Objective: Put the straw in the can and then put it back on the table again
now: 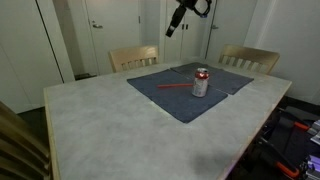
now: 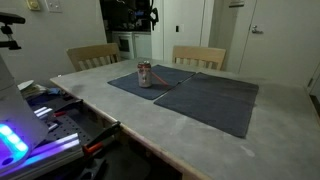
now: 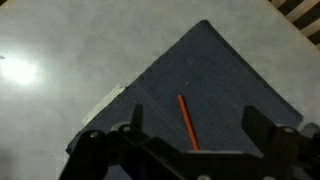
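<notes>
The red-orange straw (image 1: 175,86) lies flat on a dark blue mat (image 1: 170,98), just beside the silver can with red markings (image 1: 201,83), which stands upright on the same mat. My gripper (image 1: 170,30) hangs high above the far side of the table (image 1: 100,120), well clear of both. In the wrist view the straw (image 3: 186,120) lies on the mat (image 3: 220,70) below and between my two fingers (image 3: 135,122), which stand wide apart with nothing in them. The can (image 2: 145,75) also shows in an exterior view; the wrist view does not show it.
Two wooden chairs (image 1: 134,57) (image 1: 250,58) stand at the table's far edge. A second dark mat (image 2: 215,100) lies next to the first. Equipment with glowing lights (image 2: 20,135) crowds the floor beside the table. Doors and a wall close off the back.
</notes>
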Controlling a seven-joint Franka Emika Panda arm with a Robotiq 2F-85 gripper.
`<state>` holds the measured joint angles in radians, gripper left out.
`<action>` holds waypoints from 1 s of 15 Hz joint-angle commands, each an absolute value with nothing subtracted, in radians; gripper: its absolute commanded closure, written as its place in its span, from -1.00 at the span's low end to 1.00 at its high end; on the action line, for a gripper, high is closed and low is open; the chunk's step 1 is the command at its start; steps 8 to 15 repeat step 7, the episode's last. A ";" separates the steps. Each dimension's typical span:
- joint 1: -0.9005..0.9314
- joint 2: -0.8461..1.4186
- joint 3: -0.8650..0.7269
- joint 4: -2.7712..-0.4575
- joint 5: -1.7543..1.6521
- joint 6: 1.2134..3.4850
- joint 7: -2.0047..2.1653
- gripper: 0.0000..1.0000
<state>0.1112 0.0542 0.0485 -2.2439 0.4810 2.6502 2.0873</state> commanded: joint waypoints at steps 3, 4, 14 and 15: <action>0.092 -0.010 0.062 -2.239 0.740 2.459 1.880 -1.00; 0.091 -0.013 0.056 -2.237 0.762 2.415 1.872 -1.00; 0.083 -0.005 0.047 -2.231 0.770 2.326 1.888 -1.00; 0.083 -0.005 0.047 -2.231 0.770 2.326 1.888 -1.00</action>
